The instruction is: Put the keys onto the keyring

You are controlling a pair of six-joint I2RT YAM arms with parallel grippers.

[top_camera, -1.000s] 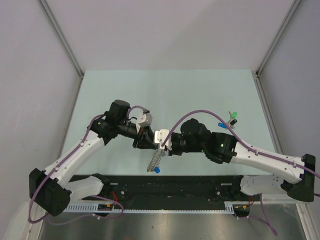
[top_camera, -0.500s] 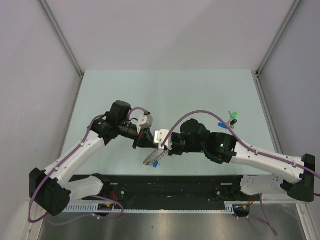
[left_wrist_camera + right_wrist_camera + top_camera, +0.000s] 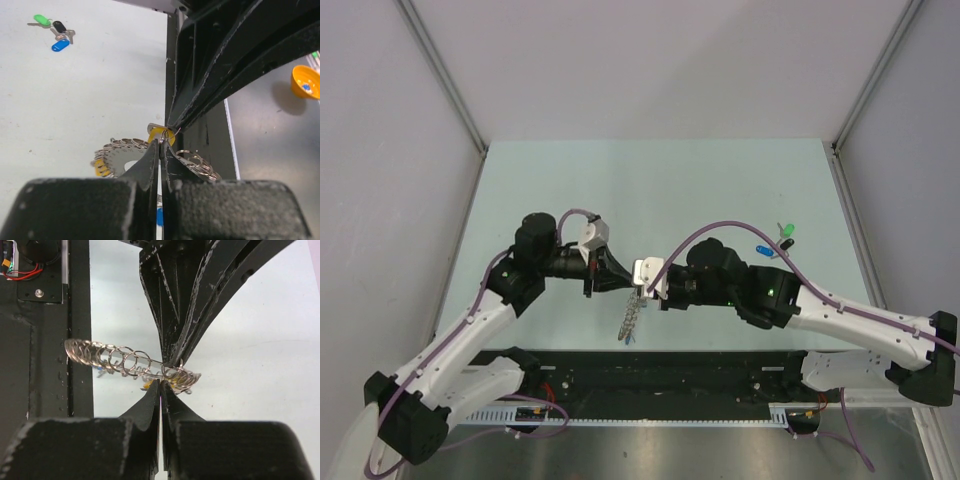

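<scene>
Pale desk (image 3: 650,190), loose keys (image 3: 778,240) at its three o'clock. Both the left pincer (image 3: 160,146) and right pincer (image 3: 160,382) clamp the keyring (image 3: 115,360); best hold one steady while spreading a coil.

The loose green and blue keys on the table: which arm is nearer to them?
Right. The right arm bends close beside the loose keys, on their near side; the left arm is far to their left, beyond the keyring.

The pale green counter (image 3: 650,180) fills the middle of the overhead view. Right of centre, a green-capped key (image 3: 785,229), a black-capped key (image 3: 59,26) and a blue-capped key (image 3: 762,250) lie close together on it.
</scene>
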